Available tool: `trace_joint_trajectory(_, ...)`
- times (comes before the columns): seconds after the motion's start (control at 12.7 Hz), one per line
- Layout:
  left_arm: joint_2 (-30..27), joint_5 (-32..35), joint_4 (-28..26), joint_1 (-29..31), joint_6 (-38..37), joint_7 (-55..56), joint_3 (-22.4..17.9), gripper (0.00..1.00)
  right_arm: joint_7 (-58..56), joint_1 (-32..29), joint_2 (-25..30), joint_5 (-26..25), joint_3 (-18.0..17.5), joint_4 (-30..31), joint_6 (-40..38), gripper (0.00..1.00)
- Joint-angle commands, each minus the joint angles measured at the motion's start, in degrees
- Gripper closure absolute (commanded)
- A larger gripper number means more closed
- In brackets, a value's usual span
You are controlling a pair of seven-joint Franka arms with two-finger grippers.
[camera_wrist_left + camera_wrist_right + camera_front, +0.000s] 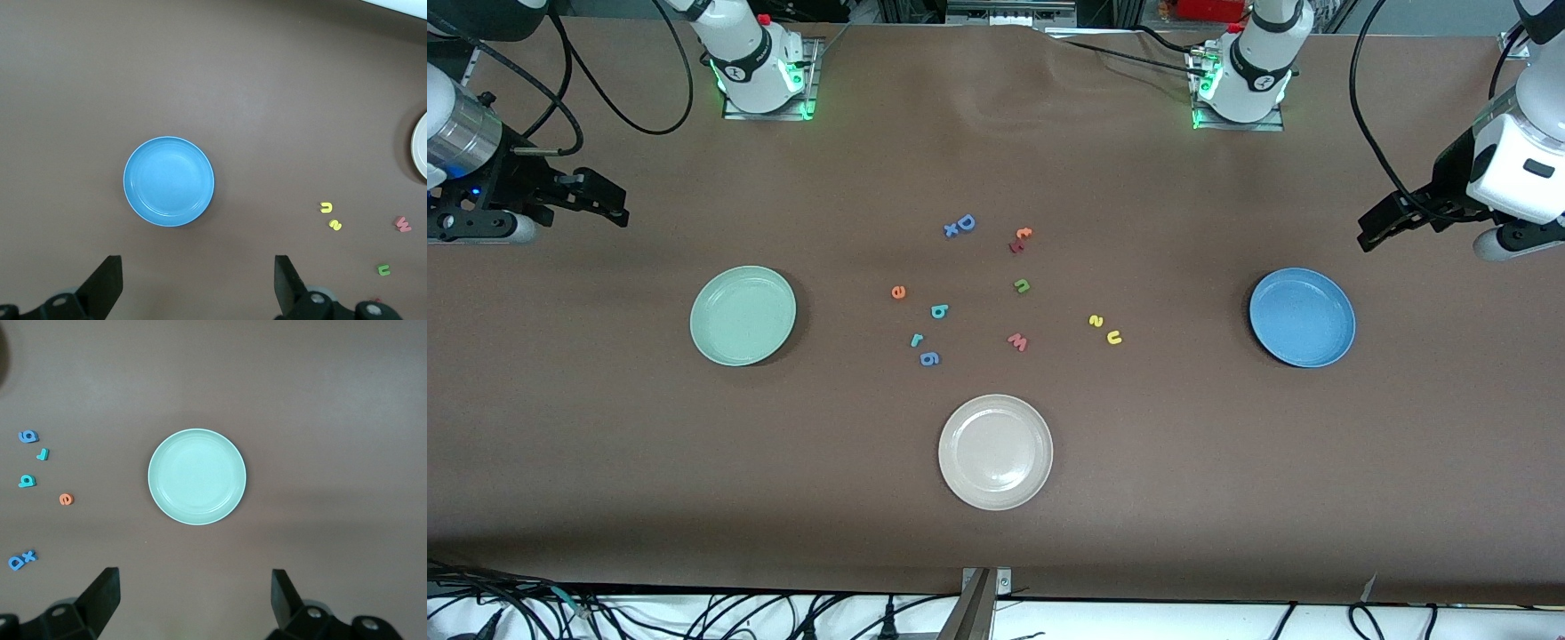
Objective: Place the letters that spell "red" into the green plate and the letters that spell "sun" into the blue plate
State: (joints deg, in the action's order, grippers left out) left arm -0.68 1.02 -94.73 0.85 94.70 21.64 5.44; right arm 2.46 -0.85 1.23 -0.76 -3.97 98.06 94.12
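Letters (938,311) loose between green plate (743,316), blue plate (1302,317)

blue plate under the left wrist camera

the left gripper (195,283) hangs over bare brown table (253,80), its two dark fingers (107,283) spread wide with nothing between them. the blue plate (169,181) sits alone and holds nothing. well apart from it lie four small letters: the yellow "u" (325,207) with the yellow "s" (335,225) just beside it, then the pink "w" (403,224) and the green "n" (383,269). an edge of the beige-white plate (420,155) shows at the frame's border.
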Motion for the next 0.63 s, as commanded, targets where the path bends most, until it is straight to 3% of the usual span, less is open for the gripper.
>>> trace_joint_trajectory(0.0,0.2,-0.9,1.4,0.2,-1.0,0.2,0.1,0.00,-0.9,-0.6,-0.4,-0.6,-0.3,-1.4,-1.3,0.00)
trace_joint_trajectory(0.55,0.2,-0.9,1.4,0.2,-1.0,0.3,0.4,0.00,-0.9,-0.6,-0.4,-0.6,-0.3,-1.4,-1.4,0.00)
